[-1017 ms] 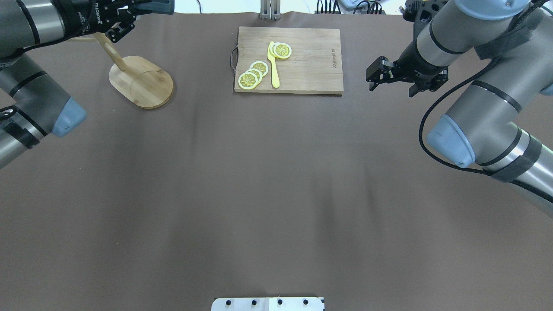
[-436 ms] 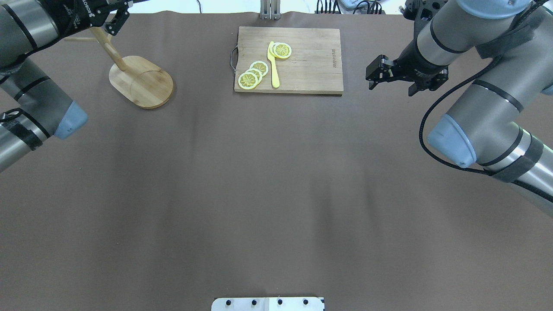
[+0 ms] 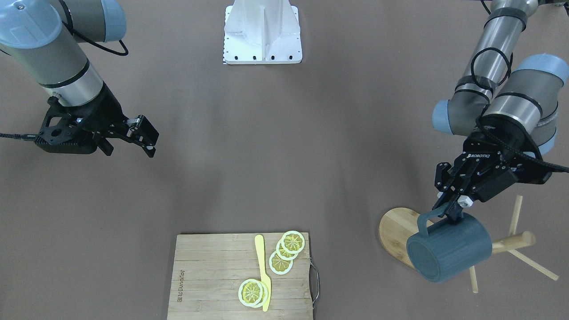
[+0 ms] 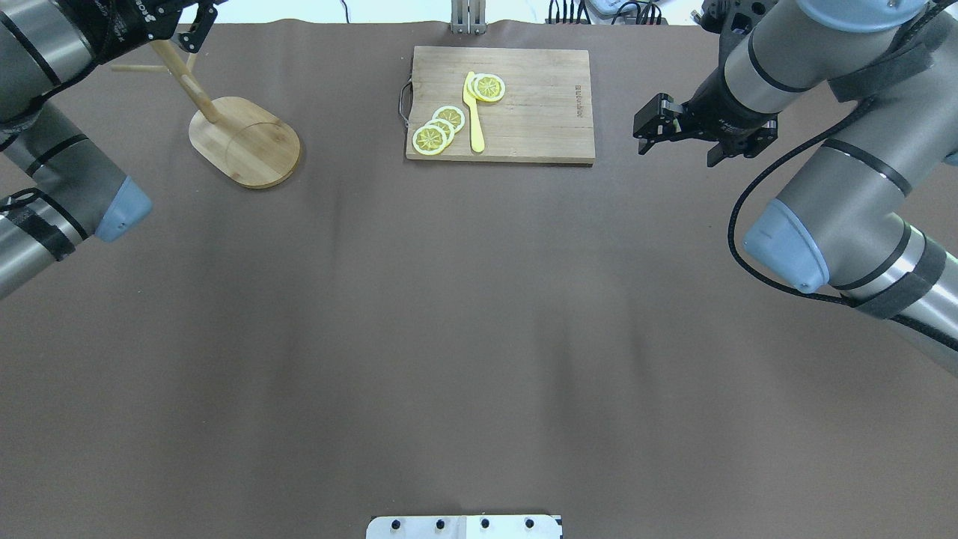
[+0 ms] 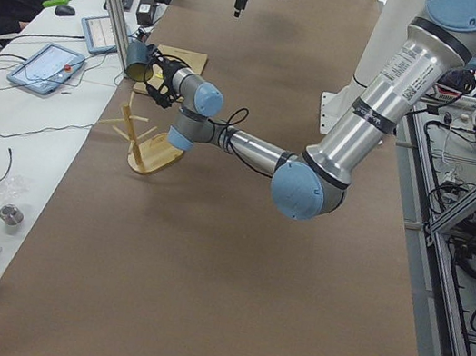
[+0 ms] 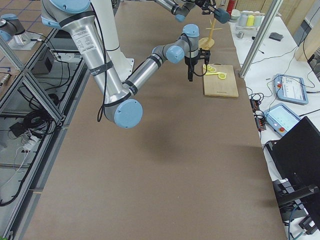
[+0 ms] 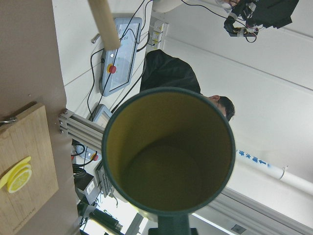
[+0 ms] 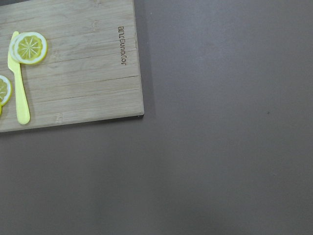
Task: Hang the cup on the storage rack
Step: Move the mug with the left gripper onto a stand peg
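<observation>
The dark slate-blue cup [image 3: 449, 251] hangs on its side in the air, held by its handle in my shut left gripper [image 3: 451, 212]. It is above the bamboo storage rack [image 3: 395, 231], next to the post's top [image 3: 524, 240] and its thin pegs. The left wrist view shows the cup's yellowish inside [image 7: 168, 152] and the post's tip [image 7: 105, 24] to one side of it, apart. In the overhead view only the rack [image 4: 243, 142] shows; the cup is out of frame. My right gripper [image 4: 650, 131] is open and empty, above the table beside the cutting board.
A wooden cutting board [image 4: 500, 105] with lemon slices [image 4: 438, 127] and a yellow knife [image 4: 474, 112] lies at the table's far middle. The robot's base plate [image 4: 464, 528] is at the near edge. Monitors and cables lie beyond the table's far edge.
My left gripper has moved with the cup farther toward the table's far edge, out of the overhead view's top. The right arm has barely shifted.
</observation>
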You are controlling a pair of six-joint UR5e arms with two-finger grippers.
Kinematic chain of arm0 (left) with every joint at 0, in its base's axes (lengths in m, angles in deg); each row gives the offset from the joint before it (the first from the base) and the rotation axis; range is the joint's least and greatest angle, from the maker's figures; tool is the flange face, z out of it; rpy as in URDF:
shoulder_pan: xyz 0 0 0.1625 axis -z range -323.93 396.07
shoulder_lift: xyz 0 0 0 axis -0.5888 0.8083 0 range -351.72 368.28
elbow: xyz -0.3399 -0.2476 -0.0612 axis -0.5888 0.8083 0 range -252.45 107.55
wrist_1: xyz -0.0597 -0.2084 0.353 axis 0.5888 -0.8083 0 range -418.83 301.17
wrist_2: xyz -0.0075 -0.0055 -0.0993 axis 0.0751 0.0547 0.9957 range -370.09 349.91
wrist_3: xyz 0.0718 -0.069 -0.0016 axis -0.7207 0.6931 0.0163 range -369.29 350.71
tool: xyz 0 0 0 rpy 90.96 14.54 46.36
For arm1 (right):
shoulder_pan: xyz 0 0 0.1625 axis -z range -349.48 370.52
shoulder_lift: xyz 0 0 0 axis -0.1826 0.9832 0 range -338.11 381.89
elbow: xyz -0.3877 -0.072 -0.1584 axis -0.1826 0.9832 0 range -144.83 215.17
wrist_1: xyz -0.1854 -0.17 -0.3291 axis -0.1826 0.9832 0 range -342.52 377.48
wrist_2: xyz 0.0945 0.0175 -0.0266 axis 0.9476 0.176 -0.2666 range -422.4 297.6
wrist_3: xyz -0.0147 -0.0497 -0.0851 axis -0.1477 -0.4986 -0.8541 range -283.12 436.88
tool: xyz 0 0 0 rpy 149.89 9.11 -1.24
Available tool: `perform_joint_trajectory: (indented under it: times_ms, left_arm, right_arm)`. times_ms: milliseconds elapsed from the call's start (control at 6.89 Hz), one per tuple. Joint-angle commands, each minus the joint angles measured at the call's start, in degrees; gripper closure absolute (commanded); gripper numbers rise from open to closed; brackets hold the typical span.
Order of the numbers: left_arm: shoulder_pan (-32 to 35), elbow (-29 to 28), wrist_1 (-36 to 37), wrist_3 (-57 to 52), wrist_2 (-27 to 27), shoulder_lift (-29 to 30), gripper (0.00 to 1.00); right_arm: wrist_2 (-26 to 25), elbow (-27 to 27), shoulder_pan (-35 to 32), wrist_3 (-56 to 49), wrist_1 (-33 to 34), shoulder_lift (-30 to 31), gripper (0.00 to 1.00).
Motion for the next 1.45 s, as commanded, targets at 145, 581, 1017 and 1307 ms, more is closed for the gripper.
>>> perform_joint_trajectory:
  times_ms: [145, 581, 1017, 1307]
  left_arm:
    - [-0.2, -4.8, -7.1, 4.1, -2.1, -0.7, 1.00]
    - [-0.9, -5.2, -7.1, 7.2, -3.3, -0.7, 1.00]
    - [-1.3, -5.2, -7.4, 8.8, -3.2, -2.5, 1.00]
    - [-1.8, -5.2, -9.0, 10.8, -3.3, -3.5, 1.00]
  right_arm:
    - [-0.1, 0.0, 0.3, 0.0, 0.0, -0.1, 0.00]
    - [-0.1, -0.5, 0.3, 0.1, 0.0, -0.2, 0.00]
    - [-0.1, -0.6, 0.3, 0.1, 0.0, -0.1, 0.00]
    - [-0.2, -0.6, 0.3, 0.1, 0.0, -0.1, 0.00]
